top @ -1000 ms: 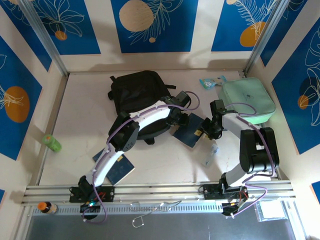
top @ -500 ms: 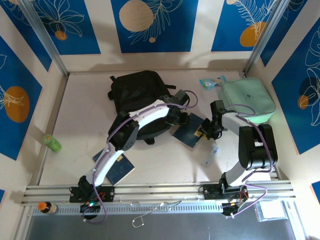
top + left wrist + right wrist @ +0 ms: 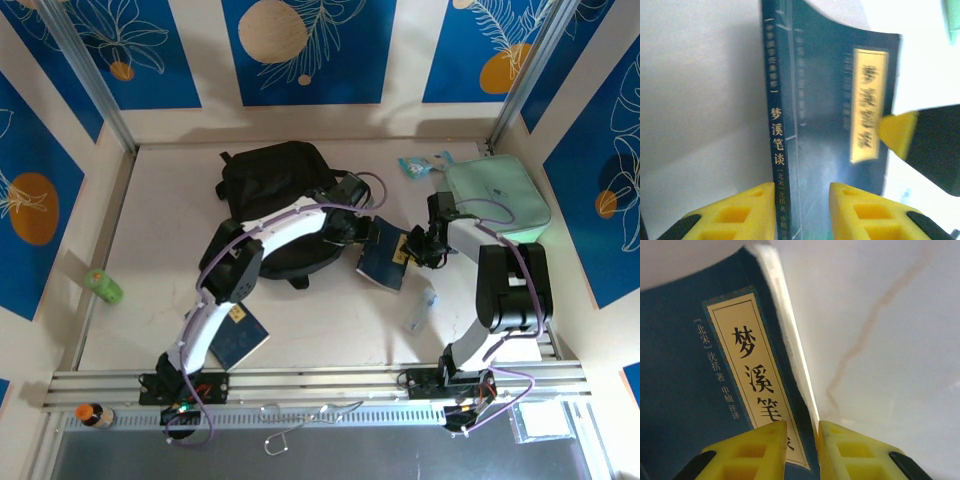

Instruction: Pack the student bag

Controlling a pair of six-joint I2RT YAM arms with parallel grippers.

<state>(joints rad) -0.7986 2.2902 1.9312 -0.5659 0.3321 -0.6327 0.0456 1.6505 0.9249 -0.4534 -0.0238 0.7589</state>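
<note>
The student bag [image 3: 270, 180], black and soft, lies at the back middle of the table. Just right of it a dark blue book [image 3: 383, 255] with a gold title label is tipped up off the table between both grippers. My left gripper [image 3: 358, 232] is closed on its spine end. In the left wrist view the spine of the book [image 3: 835, 110] rests against one yellow pad, and my left gripper [image 3: 802, 210] has its other pad on the cover. My right gripper [image 3: 411, 249] pinches the page edge of the book [image 3: 700, 390], and in its wrist view the right gripper [image 3: 801, 450] stands nearly closed.
A mint-green zip case [image 3: 497, 203] lies at the back right, with a teal packet [image 3: 420, 165] beside it. A clear plastic bottle [image 3: 420, 310] lies near the right arm. A second blue book [image 3: 237, 338] lies front left. A green bottle [image 3: 103, 287] stands by the left wall.
The right gripper has closed on the book's page edge. The book has risen from lying flat to tilted and has shifted slightly toward the back. Both grippers moved with it.
</note>
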